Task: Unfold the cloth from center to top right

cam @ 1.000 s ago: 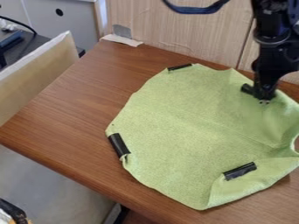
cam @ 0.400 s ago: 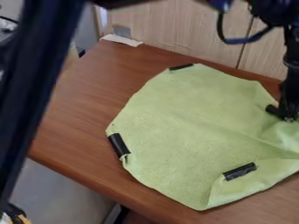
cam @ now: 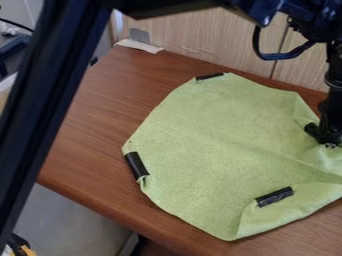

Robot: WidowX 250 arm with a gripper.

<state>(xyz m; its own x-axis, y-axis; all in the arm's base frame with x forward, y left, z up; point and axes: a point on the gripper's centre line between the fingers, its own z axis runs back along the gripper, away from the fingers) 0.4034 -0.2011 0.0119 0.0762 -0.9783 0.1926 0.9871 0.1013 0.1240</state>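
The black gripper [cam: 328, 145] hangs at the right edge of the view, low against the right part of the green cloth [cam: 200, 145]. The cloth lies mostly spread over the wooden table, with black tape pieces near its top, left and lower right edges. Its lower right edge is folded over, and the fabric is creased and bunched around the gripper tip. How the fingers stand on the fabric is hidden by the gripper's dark body. The cloth's far right part runs out of view.
The brown table [cam: 107, 115] has its front edge running from left to bottom centre. A wood panel [cam: 194, 40] stands behind it. Black arm links cross the left side and top of the view. A strip of tape [cam: 139, 46] lies at the back left corner.
The gripper has moved right and down from the cloth's upper right area, and the cloth's right side has shifted with it. Arm links have come into view at left and top.
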